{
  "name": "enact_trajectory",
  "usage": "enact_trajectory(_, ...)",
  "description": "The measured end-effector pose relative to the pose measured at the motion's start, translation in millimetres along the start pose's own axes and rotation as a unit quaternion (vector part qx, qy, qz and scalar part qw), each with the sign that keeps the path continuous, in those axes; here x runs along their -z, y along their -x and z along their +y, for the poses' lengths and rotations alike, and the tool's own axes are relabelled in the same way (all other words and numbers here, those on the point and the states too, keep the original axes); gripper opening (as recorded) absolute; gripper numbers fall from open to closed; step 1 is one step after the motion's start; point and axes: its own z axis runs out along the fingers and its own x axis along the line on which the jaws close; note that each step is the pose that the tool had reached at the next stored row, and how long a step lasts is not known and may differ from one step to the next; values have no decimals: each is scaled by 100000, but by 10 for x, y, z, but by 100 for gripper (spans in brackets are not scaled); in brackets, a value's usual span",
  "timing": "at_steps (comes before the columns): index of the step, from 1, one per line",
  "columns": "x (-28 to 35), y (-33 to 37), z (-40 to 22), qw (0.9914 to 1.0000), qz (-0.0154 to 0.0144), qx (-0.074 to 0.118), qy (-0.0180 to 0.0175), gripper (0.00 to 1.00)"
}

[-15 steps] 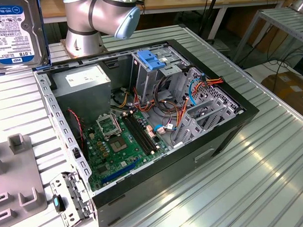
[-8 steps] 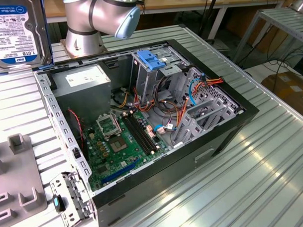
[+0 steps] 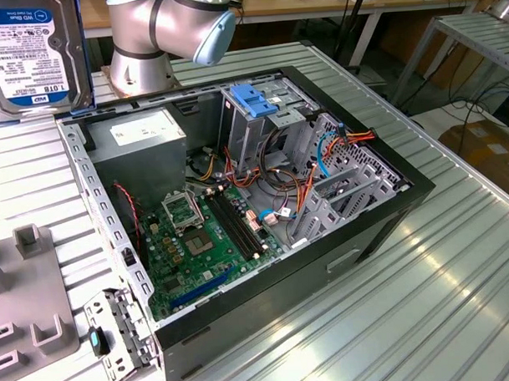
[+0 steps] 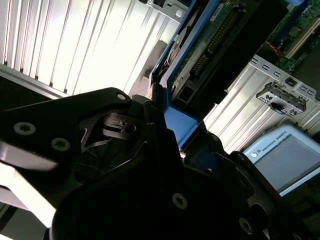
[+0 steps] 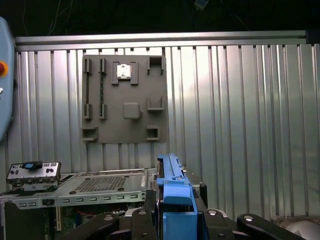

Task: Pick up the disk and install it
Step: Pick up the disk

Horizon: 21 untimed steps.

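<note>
Pincer: in the first wrist view we see the black pincer (image 5: 175, 218) closed on the disk, one finger pressed to each side of its blue bracket.
Disk: in the exterior view the disk (image 3: 28, 56) sits in the upper left corner, close to the camera. It is lifted off the worktop, with its labelled grey face towards us and a blue bracket rail down its edge.
Disk underside: in the second wrist view we see the disk's (image 4: 210, 45) green circuit board, with the blue bracket running down into the pincer.
Disk edge: in the first wrist view the disk (image 5: 172, 185) stands edge-on and upright.
Computer case: the open case (image 3: 365, 237) lies on its side on the ribbed metal worktop (image 3: 426, 318), well apart from the disk.
Inside the case: we see the motherboard (image 3: 206, 234), the power supply (image 3: 148, 136) and a metal drive cage (image 3: 256, 115) topped by a flat blue plate.
Arm: the robot arm (image 3: 165, 26) rises behind the case.
Fixture plate: a grey slotted plate (image 3: 24, 290) lies on the worktop at the exterior view's left.
Attached part: a small metal bracket (image 3: 117, 329) juts out from the case's near corner.
</note>
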Motion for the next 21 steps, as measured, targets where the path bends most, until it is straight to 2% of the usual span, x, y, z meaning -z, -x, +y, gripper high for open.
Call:
enact_trajectory(10,1,4,-82,100000,-4,-1,-8,37)
enact_trajectory(11,2,6,-120,100000,-3,1,-7,37)
enact_trajectory(12,5,10,-203,100000,0,1,-3,37)
enact_trajectory(13,6,13,-254,100000,0,1,-6,37)
enact_trajectory(14,7,14,-276,100000,2,5,-2,37)
enact_trajectory(21,8,13,-317,100000,-5,-1,-6,37)
